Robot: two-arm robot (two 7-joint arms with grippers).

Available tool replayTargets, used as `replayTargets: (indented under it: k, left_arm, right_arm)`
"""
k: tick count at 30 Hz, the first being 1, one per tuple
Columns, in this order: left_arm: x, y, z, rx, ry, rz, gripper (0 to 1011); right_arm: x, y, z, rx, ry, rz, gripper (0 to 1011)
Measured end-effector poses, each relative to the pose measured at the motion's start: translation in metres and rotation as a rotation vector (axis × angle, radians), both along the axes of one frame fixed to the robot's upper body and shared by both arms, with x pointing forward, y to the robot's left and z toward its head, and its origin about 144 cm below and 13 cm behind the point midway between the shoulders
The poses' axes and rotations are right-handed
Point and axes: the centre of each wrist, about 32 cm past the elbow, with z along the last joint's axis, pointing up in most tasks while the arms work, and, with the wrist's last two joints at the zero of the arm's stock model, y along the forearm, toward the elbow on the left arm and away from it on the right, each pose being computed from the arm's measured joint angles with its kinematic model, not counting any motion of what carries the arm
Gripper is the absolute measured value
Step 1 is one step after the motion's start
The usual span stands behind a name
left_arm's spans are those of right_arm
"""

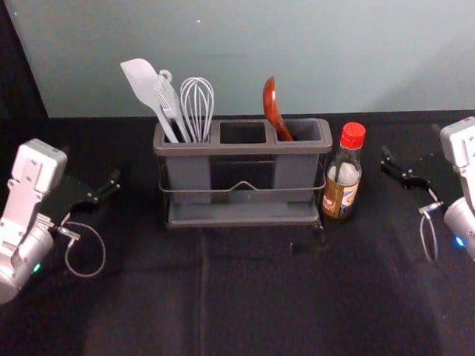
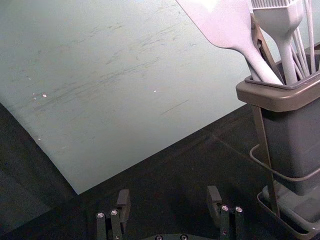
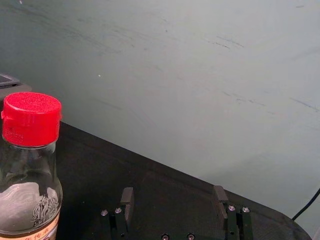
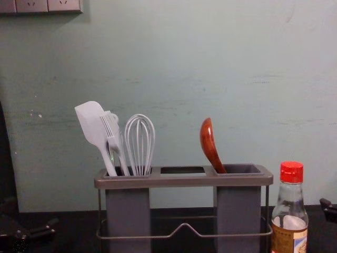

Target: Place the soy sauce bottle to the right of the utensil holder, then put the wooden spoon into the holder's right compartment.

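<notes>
The fingers (image 2: 123,202) of the left gripper (image 1: 91,164) and right gripper (image 1: 412,141) are spread wide and empty, one gripper well off each side of the utensil holder (image 1: 240,149). The wooden spoon (image 1: 271,102) stands bowl-up in the right compartment (image 4: 239,203), leaning left. The soy sauce bottle (image 1: 345,170) stands upright, cap up, just right of the holder, left of the right fingers.

Spatula (image 2: 227,27), brush (image 2: 281,21), whisk (image 4: 139,145), wall sockets (image 4: 31,6)

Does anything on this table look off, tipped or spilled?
Nothing looks tipped or spilled: the soy sauce bottle stands upright, capped, and the wooden spoon leans left in its compartment. A small dark patch before the utensil holder is unclear.
</notes>
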Motion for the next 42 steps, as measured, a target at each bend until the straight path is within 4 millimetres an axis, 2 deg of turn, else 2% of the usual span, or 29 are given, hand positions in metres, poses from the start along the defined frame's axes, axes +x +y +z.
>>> replayTargets:
  k: [42]
  left_arm:
    - [0.0,0.0,0.0,0.0,0.0,0.0,1005]
  right_arm:
    - [0.0001,0.0001,0.0003,0.004,0.002,-0.005,1004]
